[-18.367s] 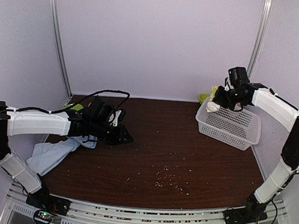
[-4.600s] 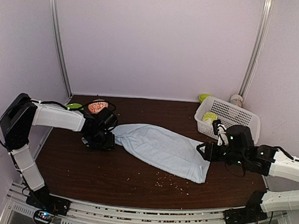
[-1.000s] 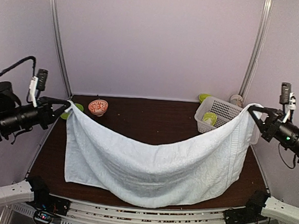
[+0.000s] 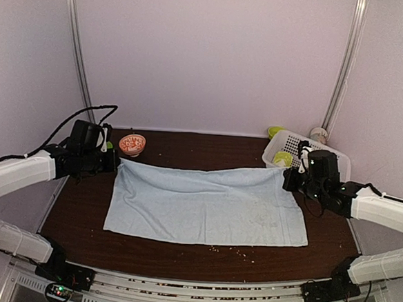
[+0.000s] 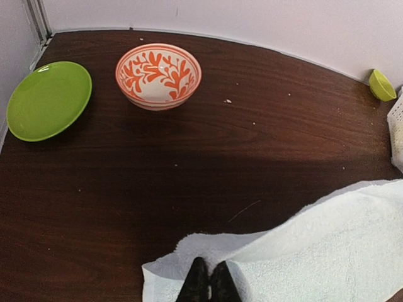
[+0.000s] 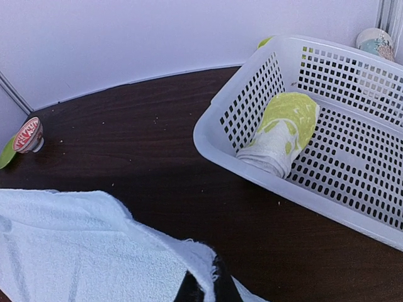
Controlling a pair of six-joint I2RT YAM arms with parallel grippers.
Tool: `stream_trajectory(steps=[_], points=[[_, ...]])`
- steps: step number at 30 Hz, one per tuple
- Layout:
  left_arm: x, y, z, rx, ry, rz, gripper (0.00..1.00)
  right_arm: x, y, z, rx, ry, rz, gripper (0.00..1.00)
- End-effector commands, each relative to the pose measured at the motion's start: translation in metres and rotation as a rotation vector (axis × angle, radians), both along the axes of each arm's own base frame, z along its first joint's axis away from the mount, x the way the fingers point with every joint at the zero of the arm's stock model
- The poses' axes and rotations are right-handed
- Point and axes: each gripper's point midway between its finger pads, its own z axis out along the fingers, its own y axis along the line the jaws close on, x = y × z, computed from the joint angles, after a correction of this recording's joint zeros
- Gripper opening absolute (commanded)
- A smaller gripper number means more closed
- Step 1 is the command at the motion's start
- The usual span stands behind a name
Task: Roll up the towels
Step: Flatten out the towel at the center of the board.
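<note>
**Blue towel (image 4: 205,203) held up, both far corners pinched**

I see it stretched out above the dark table (image 4: 188,146), held between the two arms. My left gripper (image 5: 208,270) is clamped on its far-left corner, and my right gripper (image 6: 203,281) is clamped on its far-right corner. The green towel (image 6: 280,132) lies rolled inside the white basket (image 6: 352,211) at far right. A bowl (image 5: 158,74) and a plate (image 5: 47,99) sit beyond the left corner, apart from the cloth.

Soft even light, sharp focus, shadow band across table (image 5: 126,189), wrist views bowed at edges
</note>
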Motion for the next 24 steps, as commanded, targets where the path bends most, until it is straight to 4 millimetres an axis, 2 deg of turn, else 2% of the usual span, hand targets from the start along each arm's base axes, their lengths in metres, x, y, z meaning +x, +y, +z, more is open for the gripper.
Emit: stream_trajectory(steps=[1, 4, 9, 11, 13, 15, 18, 24], points=[[0.021, 0.008, 0.039, -0.031, -0.134, 0.067, 0.00, 0.018, -0.003, 0.031, 0.006, -0.094, -0.053, 0.00], [0.017, 0.003, 0.046, -0.048, -0.160, 0.029, 0.00, 0.016, -0.010, 0.033, -0.012, -0.099, -0.078, 0.00], [0.005, 0.001, 0.039, -0.080, -0.184, 0.000, 0.00, 0.009, -0.022, 0.024, -0.016, -0.084, -0.106, 0.00], [0.002, 0.007, 0.035, -0.080, -0.175, 0.033, 0.00, 0.007, -0.017, 0.022, 0.007, -0.080, -0.073, 0.00], [-0.004, 0.016, 0.039, -0.068, -0.172, 0.067, 0.00, 0.004, -0.006, 0.027, 0.041, -0.087, -0.010, 0.00], [-0.015, 0.023, 0.054, -0.065, -0.196, 0.077, 0.00, -0.006, 0.005, 0.044, 0.088, -0.123, 0.071, 0.00], [-0.040, 0.028, 0.087, -0.088, -0.268, 0.045, 0.00, -0.029, 0.017, 0.079, 0.155, -0.204, 0.194, 0.00], [-0.113, 0.021, 0.152, -0.166, -0.419, -0.157, 0.00, -0.097, 0.022, 0.152, 0.230, -0.353, 0.424, 0.00]])
